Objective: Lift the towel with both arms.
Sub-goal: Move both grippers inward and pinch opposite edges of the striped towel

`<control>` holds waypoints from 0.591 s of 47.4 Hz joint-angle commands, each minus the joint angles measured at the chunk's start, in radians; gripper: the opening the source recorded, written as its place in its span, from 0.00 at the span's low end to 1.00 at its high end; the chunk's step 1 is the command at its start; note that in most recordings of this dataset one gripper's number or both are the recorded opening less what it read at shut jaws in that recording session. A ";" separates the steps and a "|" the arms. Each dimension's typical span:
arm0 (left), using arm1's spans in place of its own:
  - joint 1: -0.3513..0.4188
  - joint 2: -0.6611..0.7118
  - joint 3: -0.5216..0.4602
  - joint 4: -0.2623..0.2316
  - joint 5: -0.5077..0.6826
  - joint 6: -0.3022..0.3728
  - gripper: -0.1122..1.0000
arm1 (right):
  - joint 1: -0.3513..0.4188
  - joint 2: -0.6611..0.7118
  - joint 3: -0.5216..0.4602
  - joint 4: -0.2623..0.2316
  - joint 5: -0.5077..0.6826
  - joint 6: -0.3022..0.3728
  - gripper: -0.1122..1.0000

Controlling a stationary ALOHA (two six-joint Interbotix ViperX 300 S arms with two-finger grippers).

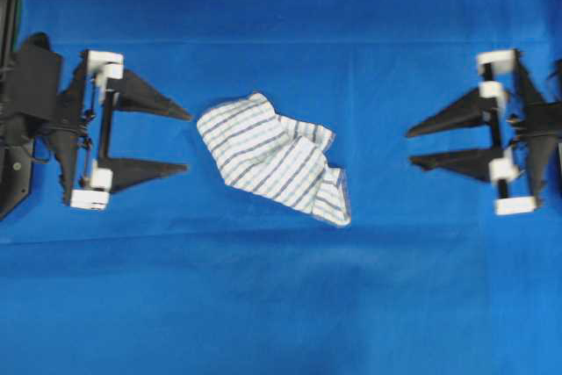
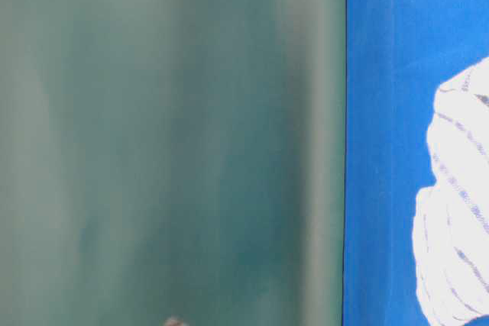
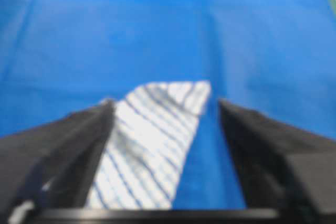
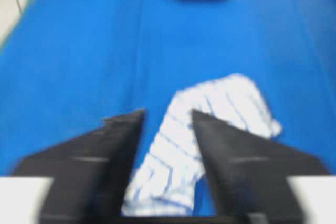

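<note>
From above, you see the towel (image 1: 274,157) lying bunched on the blue table cloth (image 1: 281,305) between your left gripper (image 1: 188,140) and right gripper (image 1: 409,147), both wide apart and holding nothing. In the left wrist view the towel pokes between the fingers (image 3: 68,145), so closing too high could miss it. In the right wrist view it sits a bit off to one side, so you could pinch only a loose fold and it might slip out.

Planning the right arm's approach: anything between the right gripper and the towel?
Overhead view: only bare blue table cloth between right gripper and towel.
</note>
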 commanded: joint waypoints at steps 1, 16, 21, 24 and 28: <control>-0.006 0.044 -0.035 -0.002 -0.003 0.003 0.88 | 0.009 0.067 -0.044 0.003 0.014 0.002 0.65; -0.021 0.285 -0.094 -0.002 -0.006 0.003 0.92 | 0.028 0.333 -0.140 0.005 0.089 0.003 0.65; -0.025 0.367 -0.114 -0.002 -0.006 0.003 0.92 | 0.037 0.403 -0.160 0.005 0.089 0.005 0.65; -0.026 0.414 -0.123 -0.002 -0.006 0.002 0.92 | 0.043 0.453 -0.173 0.008 0.089 0.014 0.65; -0.029 0.466 -0.129 -0.002 -0.008 0.003 0.92 | 0.046 0.505 -0.187 0.008 0.087 0.026 0.65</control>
